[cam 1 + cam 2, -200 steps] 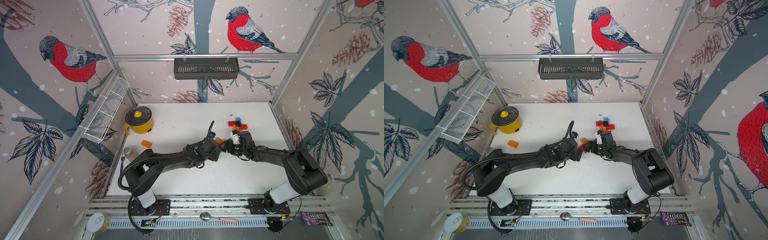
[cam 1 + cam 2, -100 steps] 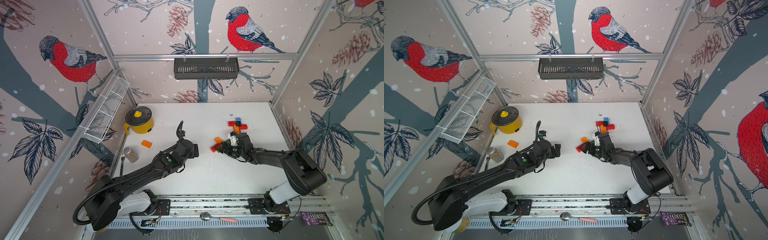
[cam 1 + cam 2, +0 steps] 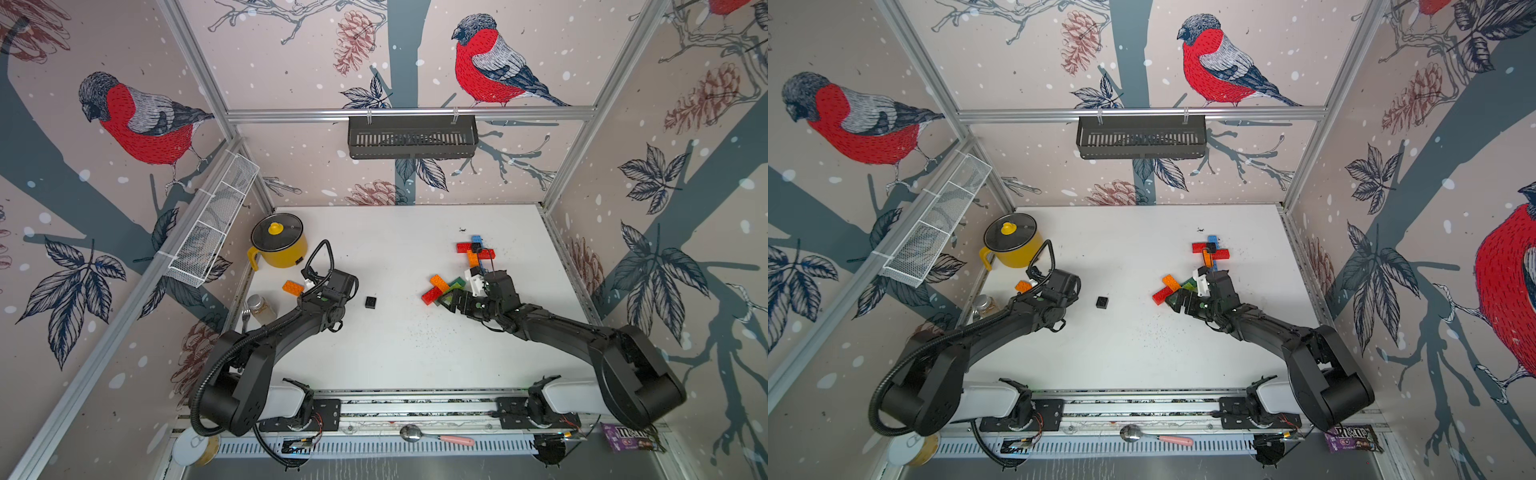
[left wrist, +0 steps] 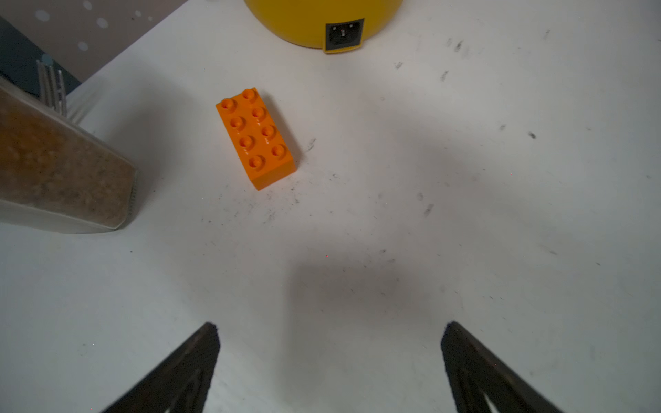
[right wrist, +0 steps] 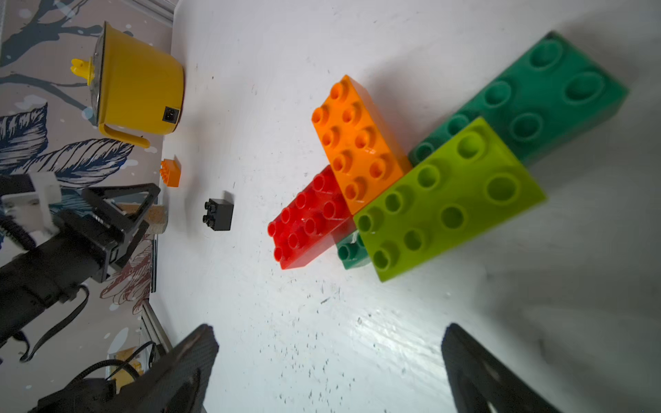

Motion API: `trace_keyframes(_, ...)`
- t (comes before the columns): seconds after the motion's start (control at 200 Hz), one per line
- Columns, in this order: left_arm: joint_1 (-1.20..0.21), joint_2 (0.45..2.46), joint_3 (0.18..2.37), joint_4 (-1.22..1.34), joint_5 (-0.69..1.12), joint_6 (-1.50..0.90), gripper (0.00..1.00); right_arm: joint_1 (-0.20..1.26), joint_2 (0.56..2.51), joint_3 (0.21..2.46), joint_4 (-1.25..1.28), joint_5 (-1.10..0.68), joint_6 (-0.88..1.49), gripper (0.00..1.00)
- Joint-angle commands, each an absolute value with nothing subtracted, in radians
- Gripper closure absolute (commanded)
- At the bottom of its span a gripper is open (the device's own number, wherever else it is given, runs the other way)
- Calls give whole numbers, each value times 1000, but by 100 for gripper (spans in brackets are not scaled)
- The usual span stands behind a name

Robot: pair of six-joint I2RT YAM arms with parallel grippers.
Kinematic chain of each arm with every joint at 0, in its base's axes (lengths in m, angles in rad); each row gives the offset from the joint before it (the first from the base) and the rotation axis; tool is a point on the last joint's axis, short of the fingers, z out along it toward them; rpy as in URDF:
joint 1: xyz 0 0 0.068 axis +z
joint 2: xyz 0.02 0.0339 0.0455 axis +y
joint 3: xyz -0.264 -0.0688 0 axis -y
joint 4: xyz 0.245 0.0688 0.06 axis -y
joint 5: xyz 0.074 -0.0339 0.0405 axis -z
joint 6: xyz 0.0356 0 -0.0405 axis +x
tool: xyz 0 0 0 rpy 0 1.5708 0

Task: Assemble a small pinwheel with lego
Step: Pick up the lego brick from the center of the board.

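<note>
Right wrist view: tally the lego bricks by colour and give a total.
orange bricks: 2
red brick: 1
lime brick: 1
dark green bricks: 2, one nearly hidden under the lime
black brick: 1
Total: 7

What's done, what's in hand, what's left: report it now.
Done: a red brick, orange brick, lime brick and green brick overlap in a fan. In hand: nothing; left gripper and right gripper stand open, empty. Left, probably: adding the loose black brick; a spare orange brick lies near the pot.

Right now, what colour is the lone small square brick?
Black. The square brick shows best in the right wrist view.
</note>
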State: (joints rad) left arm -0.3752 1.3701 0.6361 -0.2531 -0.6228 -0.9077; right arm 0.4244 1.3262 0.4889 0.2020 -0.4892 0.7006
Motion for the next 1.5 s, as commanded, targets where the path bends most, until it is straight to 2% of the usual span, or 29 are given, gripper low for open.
trace_keyframes(0.0, -336, 1396, 633, -164, -695, -967, 7, 421, 1294, 491, 155, -517, 638, 1)
trace_keyframes(0.405, -217, 1606, 726, -138, -673, -1102, 16, 399, 1329, 495, 174, -583, 600, 1)
trace_keyframes(0.65, -131, 1654, 761, -177, -579, -1133, 22, 385, 1354, 505, 170, -607, 594, 1)
trace_keyframes(1.031, -96, 1724, 843, -223, -504, -1072, 25, 368, 1359, 520, 148, -621, 591, 1)
trace_keyframes(1.491, -64, 1773, 939, -292, -516, -1026, 36, 352, 1376, 529, 143, -638, 583, 1)
